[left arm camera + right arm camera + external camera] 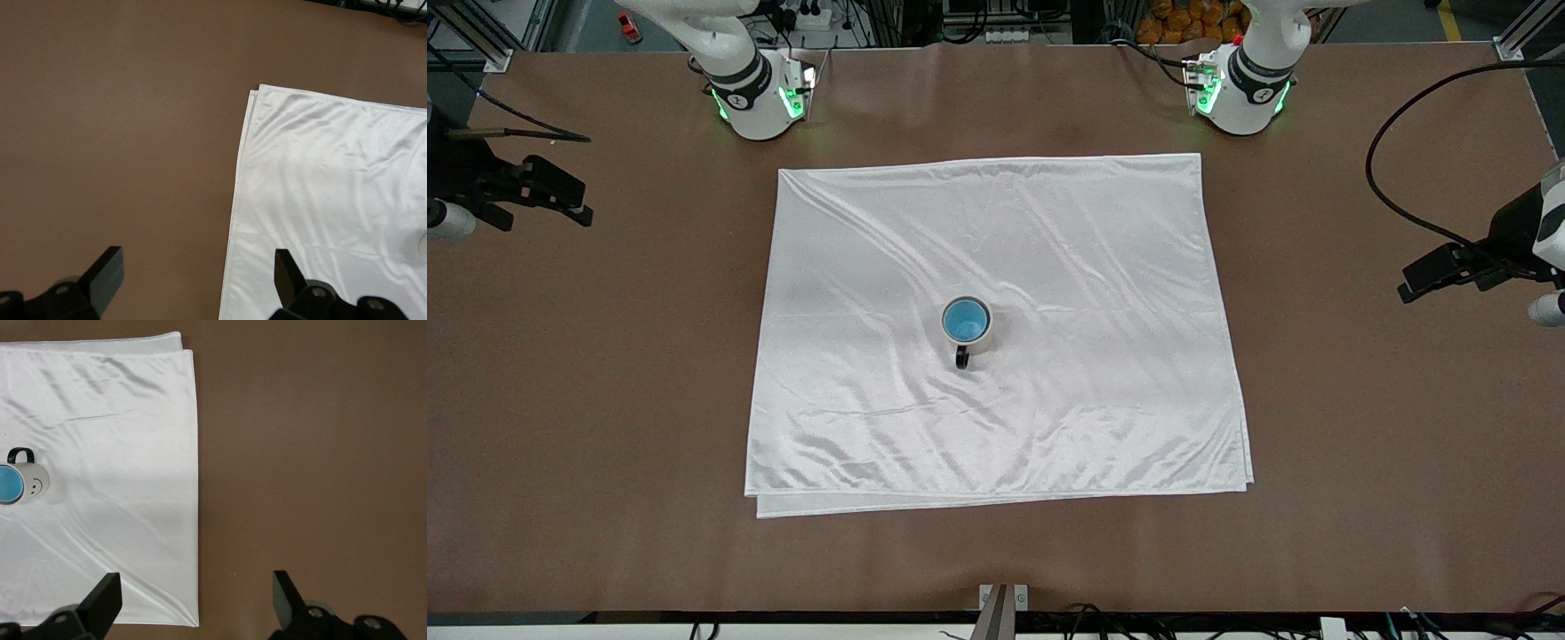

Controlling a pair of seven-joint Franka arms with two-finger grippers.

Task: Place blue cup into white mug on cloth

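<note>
The white mug stands upright in the middle of the cloth, its black handle pointing toward the front camera. The blue cup sits inside it, and only its blue inside shows. The right wrist view shows the mug with the blue cup in it on the cloth. My left gripper is open and empty over the bare table at the left arm's end; in its wrist view it is over the cloth's edge. My right gripper is open and empty at the right arm's end, also seen in its wrist view.
The brown table lies bare around the cloth. A black cable loops over the table near the left gripper. A small metal bracket sits at the table's front edge.
</note>
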